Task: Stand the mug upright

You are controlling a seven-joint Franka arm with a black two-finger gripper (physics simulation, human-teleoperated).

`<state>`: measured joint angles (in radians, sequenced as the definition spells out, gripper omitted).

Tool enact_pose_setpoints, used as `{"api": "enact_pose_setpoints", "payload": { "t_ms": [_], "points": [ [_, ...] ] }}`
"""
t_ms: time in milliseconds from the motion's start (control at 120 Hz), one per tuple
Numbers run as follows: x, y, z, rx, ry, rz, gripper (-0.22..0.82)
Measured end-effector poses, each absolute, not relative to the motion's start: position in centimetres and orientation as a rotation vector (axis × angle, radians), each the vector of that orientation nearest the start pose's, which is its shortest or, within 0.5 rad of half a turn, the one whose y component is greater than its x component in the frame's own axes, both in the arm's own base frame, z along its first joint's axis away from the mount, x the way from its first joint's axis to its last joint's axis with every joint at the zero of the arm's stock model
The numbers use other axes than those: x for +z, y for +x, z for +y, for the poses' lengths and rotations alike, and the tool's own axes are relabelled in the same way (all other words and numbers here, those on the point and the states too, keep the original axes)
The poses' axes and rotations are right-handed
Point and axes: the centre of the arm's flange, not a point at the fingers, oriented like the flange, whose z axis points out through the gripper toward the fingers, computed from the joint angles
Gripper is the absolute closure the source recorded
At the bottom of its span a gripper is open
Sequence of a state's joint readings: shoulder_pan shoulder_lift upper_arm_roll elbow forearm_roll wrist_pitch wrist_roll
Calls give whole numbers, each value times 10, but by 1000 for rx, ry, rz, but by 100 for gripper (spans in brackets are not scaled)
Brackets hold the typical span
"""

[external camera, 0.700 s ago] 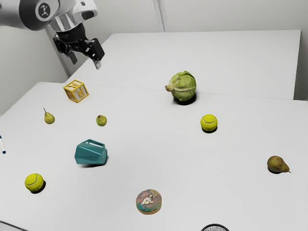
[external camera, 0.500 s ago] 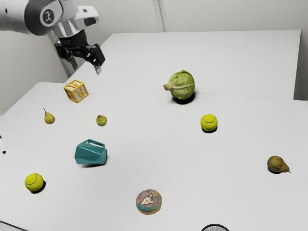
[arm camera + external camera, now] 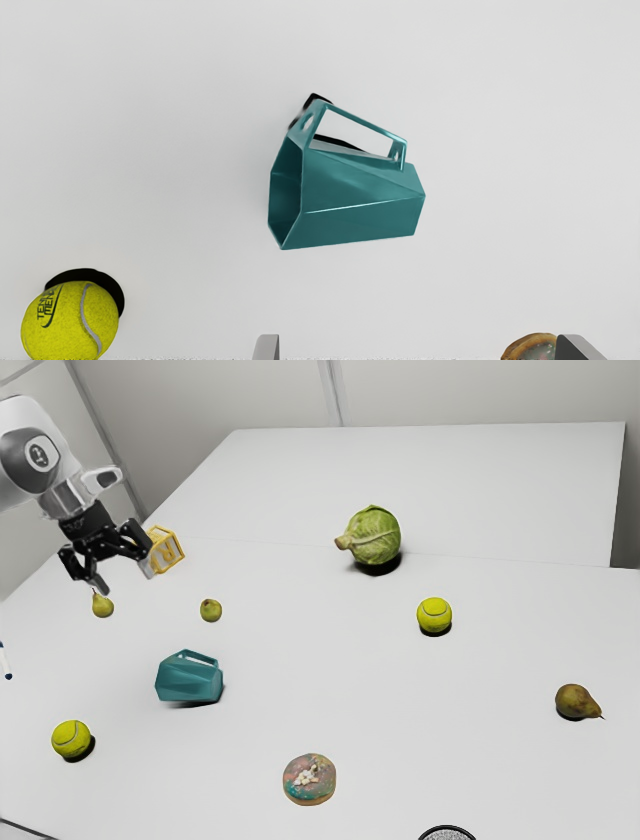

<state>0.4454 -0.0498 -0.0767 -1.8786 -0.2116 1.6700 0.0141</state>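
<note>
Mug lies on its side, lower than the gripper and apart from it. The fingers stand wide apart, with nothing in their hold. The mug's mouth faces the side where the ball sits; the donut is on the other side. Farther from the gripper are the cabbage, another ball and, farthest, the brown pear.

The block and cabbage lie behind the mug, the cabbage toward the exterior view's right; the donut lies before the mug, same side
</note>
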Motion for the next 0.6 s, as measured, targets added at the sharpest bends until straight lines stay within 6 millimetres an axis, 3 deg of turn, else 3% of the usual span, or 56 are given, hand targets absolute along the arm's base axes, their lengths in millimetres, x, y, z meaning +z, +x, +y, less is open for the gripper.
{"api": "enact_pose_setpoints", "payload": {
  "t_ms": [233, 383, 600],
  "points": [
    [431, 487, 236, 452, -3415, -804, 0],
    [388, 495, 234, 563, -3498, -746, 0],
    [354, 500, 238, 605, -3592, -708, 0]
  ]
}}
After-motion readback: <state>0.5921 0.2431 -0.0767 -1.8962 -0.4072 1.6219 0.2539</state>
